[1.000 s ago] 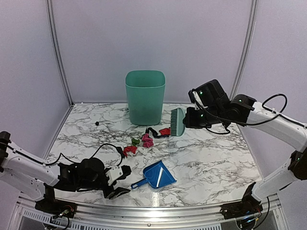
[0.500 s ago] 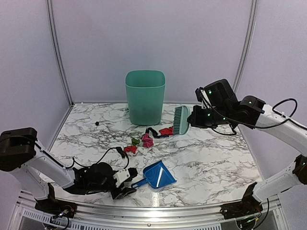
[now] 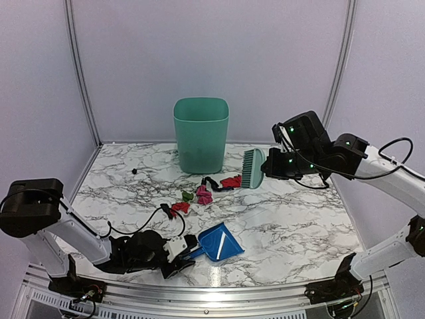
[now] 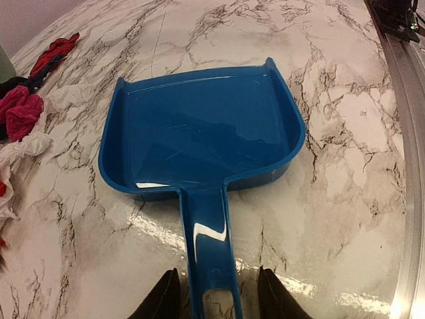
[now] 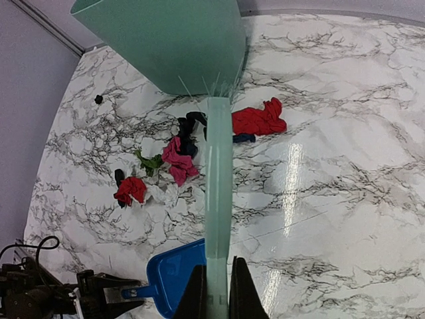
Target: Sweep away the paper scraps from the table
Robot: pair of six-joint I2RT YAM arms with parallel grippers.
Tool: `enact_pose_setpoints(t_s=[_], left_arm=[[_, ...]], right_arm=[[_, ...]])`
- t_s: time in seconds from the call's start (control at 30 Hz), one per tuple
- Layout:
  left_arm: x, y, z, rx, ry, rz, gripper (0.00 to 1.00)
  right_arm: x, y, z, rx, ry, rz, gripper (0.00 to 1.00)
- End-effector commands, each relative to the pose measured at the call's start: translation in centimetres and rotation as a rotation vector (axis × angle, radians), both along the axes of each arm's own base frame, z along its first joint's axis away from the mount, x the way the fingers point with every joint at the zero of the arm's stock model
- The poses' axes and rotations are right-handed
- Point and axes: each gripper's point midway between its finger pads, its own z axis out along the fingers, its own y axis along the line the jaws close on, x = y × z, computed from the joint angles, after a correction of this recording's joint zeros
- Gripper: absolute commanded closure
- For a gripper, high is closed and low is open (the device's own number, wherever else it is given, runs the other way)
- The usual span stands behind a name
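The paper scraps lie in a loose cluster on the marble table in front of the bin: red, pink, green, another red, plus white and black bits. My left gripper is open, its fingers straddling the handle of the blue dustpan with gaps on both sides; it lies low at the near edge. My right gripper is shut on the handle of the green hand brush, held above the table right of the scraps.
A tall teal bin stands at the back middle, just behind the scraps. A small black bit lies far left at the back. The metal rail runs along the near edge beside the dustpan.
My left gripper has slid right along the near edge until its fingers straddle the dustpan handle. My right gripper has shifted the brush slightly right.
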Motion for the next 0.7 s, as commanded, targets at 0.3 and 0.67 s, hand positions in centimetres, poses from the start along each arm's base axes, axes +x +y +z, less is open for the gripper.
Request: enact_pose_setpoints(t_s=[0.3, 0.67], left_arm=[[1.5, 0.7, -0.5, 0.016, -0.028, 0.103, 0.83], [1.5, 0.1, 2.8, -0.026, -0.048, 0.091, 1.00]], right_arm=[[0.1, -0.7, 0.8, 0.007, -0.030, -0.016, 1.00], [0.8, 0.0, 1.0, -0.007, -0.050, 0.009, 1.00]])
